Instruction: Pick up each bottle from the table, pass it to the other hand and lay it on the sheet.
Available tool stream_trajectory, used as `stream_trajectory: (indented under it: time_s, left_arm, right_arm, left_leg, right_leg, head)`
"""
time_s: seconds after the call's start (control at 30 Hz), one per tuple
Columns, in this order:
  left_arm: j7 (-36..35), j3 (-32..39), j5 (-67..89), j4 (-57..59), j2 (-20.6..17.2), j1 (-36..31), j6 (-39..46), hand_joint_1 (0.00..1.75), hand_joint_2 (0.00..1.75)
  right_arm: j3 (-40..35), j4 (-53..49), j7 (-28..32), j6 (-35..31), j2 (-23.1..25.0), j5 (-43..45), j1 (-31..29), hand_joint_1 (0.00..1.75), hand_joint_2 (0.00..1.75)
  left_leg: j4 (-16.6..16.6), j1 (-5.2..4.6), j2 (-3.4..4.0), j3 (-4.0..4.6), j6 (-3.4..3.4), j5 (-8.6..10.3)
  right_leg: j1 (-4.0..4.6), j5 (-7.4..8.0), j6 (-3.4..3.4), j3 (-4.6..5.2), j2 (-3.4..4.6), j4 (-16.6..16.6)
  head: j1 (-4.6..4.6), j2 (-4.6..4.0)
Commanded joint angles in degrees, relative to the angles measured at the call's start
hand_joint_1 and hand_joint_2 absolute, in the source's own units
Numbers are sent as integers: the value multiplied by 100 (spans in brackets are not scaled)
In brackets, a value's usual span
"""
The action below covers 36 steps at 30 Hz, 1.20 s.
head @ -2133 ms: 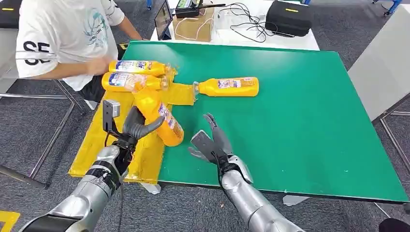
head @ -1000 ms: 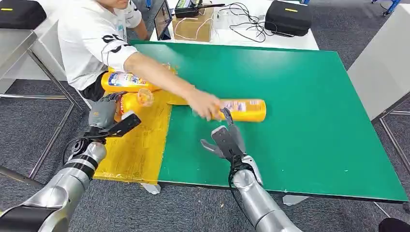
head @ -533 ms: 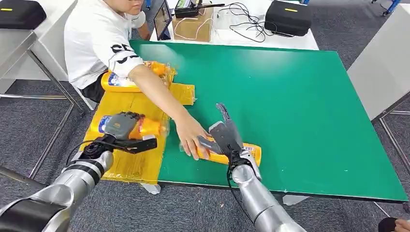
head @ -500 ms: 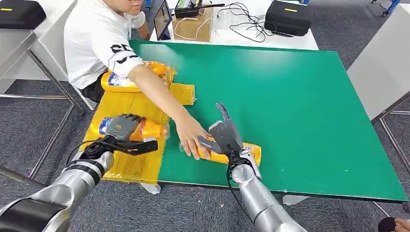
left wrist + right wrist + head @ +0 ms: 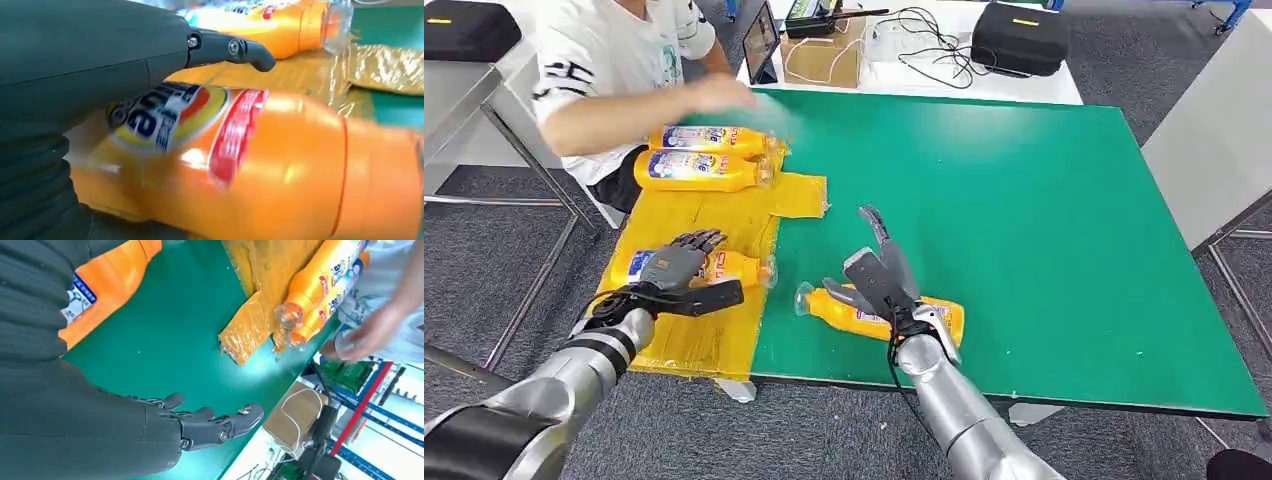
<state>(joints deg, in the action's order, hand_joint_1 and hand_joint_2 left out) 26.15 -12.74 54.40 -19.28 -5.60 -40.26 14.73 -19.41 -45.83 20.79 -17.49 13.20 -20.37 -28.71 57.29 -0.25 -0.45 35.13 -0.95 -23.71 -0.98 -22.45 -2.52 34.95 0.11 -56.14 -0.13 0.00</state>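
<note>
Lying on its side on the yellow sheet [image 5: 686, 330], near the sheet's front edge, is an orange bottle [image 5: 734, 268]. The left robot hand [image 5: 674, 267] rests on top of it, with the fingers [image 5: 699, 238] spread over the label end and the black wrist camera sticking out along its side. The hand is open and is not holding the bottle. In the left wrist view the same bottle [image 5: 260, 165] sits right under the grey hand [image 5: 85, 65].

Another orange bottle [image 5: 879, 315] lies on the green surface [image 5: 1044, 220] close to its front edge, with the cap end pointing at the sheet. The right robot hand [image 5: 876, 278] is open above it, with the fingers apart and nothing in them. In the right wrist view the fingers [image 5: 220, 424] stretch out over the green top.

Two more bottles [image 5: 709, 155] lie side by side at the back edge of the sheet. A person in a white shirt [image 5: 614, 60] sits at the back left corner of the surface, with a hand [image 5: 724, 93] held out over that edge.
</note>
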Motion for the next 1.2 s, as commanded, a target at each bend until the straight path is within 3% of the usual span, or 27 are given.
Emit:
stream_trajectory:
  time_s: [0.03,0.1,0.23,0.47,0.6,0.97,1.13,1.17,1.2]
  left_arm:
    - [844,1085,-756,102,245,215,-167,0,175]
    - [1373,1331,-1127,-80,300,324,-288,0,175]
    - [1385,1334,-1150,-142,303,351,-275,0,175]
    - [1385,577,-3224,-2030,88,1129,-599,0,175]
    - [1385,616,-3807,-2475,10,1381,-787,0,175]
    - [1385,606,-3823,-2501,-1,1407,-784,0,175]
    - [1385,944,-4392,-2621,114,1454,-1182,0,175]
    - [1385,1068,-4506,-2613,165,1454,-1318,0,175]
    - [1385,1133,-4575,-2619,204,1437,-1414,0,175]
  right_arm:
    - [-250,-51,-25,1,-199,7,-126,0,0]
    - [-310,-108,-52,25,-257,-30,-88,0,0]
    - [-320,-116,-59,31,-266,-39,-85,0,0]
    - [-525,-189,-368,173,-483,-404,93,0,0]
    - [-774,-312,-777,81,-714,-993,462,0,0]
    - [-769,-371,-764,88,-744,-1000,545,0,0]
    - [-911,-684,-1425,78,-1111,-1798,882,0,0]
    - [-861,-824,-1508,62,-1172,-1897,982,0,175]
    - [-829,-893,-1547,77,-1224,-1941,1029,0,175]
  left_leg:
    - [-1,7,1,-26,6,-13]
    - [-5,-1,2,-11,2,-4]
    - [1,6,-7,-21,7,-10]
    - [5,10,-3,-17,7,-13]
    - [-5,9,-7,-18,5,-10]
    - [1,4,0,1,4,-8]
    - [-2,7,-9,-8,5,-10]
    - [-2,5,-9,-2,3,-7]
    - [-1,8,-17,-10,4,-12]
  right_leg:
    - [8,-11,9,-30,-3,7]
    - [-1,-3,4,-12,2,5]
    - [7,-10,10,-27,-9,6]
    - [11,-12,10,-23,-8,5]
    - [10,-10,7,-25,-9,13]
    - [5,-7,9,-2,-2,4]
    - [8,-11,8,-16,-12,9]
    - [6,-8,7,-9,-11,9]
    - [9,-15,8,-21,-19,10]
  head:
    - [0,0]
    - [-2,0]
    - [-2,2]
    - [-2,2]
    - [0,2]
    - [-2,0]
    - [0,0]
    - [-2,0]
    - [0,0]
